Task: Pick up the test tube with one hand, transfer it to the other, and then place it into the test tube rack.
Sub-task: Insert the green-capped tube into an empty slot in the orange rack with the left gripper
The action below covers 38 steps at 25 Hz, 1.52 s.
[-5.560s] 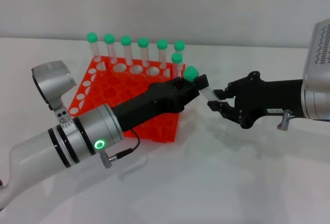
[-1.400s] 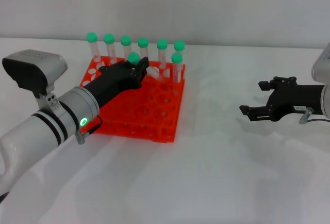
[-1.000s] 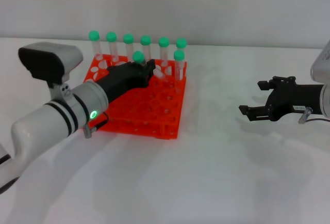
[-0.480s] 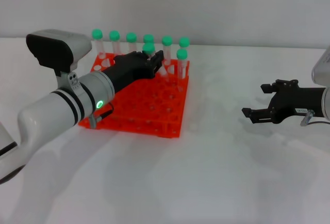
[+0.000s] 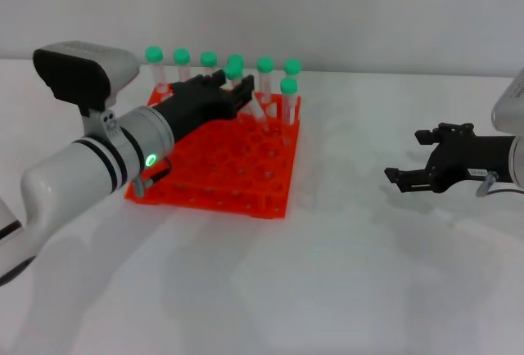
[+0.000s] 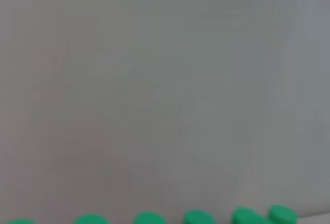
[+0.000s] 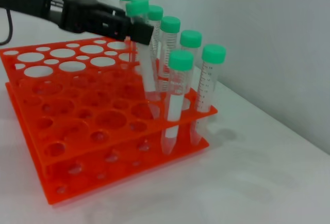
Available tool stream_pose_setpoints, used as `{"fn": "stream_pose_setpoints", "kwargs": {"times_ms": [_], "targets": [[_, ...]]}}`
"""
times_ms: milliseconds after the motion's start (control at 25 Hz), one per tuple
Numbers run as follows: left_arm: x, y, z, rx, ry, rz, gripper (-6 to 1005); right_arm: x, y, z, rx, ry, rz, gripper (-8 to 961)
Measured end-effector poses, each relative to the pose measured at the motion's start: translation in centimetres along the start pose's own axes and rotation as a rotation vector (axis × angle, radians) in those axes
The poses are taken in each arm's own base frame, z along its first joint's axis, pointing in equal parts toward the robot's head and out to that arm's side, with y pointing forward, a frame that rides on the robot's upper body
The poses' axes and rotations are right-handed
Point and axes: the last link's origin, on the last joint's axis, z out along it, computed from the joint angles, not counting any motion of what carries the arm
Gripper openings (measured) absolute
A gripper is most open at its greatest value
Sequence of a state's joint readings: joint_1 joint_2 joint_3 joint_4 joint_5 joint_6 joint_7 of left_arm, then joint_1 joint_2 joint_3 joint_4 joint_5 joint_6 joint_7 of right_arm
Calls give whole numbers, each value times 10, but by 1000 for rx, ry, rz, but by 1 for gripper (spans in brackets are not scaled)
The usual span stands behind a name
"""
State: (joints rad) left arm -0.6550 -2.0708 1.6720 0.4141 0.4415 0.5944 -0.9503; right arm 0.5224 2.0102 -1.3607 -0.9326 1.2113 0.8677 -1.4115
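My left gripper (image 5: 232, 87), black on the green-lit silver wrist, is opening around the test tube (image 5: 255, 110) just under its green cap. The tube leans in the back right part of the orange test tube rack (image 5: 205, 177). In the right wrist view the tube (image 7: 146, 77) leans from the left gripper (image 7: 135, 28) down into a hole of the rack's (image 7: 77, 131) top tier. My right gripper (image 5: 411, 157), black with a white label, is open and empty, off to the right above the table.
Several more green-capped tubes (image 5: 264, 77) stand upright along the rack's back row and right side (image 7: 178, 95). The left wrist view shows only a grey wall with green caps (image 6: 198, 218) along its edge. A white table (image 5: 344, 273) lies around the rack.
My left gripper has carried the tube from beyond the rack's right side to its back right part and lowered its bottom end into the rack. The right gripper has opened and moved down and away to the right.
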Motion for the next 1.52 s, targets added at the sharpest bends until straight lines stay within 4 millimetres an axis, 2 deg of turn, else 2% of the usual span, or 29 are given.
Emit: {"fn": "stream_pose_setpoints", "kwargs": {"times_ms": [480,1360,1520], "targets": [[11,11,18,-22,-41,96,506,0,1,1,0,4,-2,859],[23,31,37,-87,-69,154,503,2,-1,5,12,9,7,859],[27,35,35,-110,-37,170,503,3,0,5,12,10,10,859]]}}
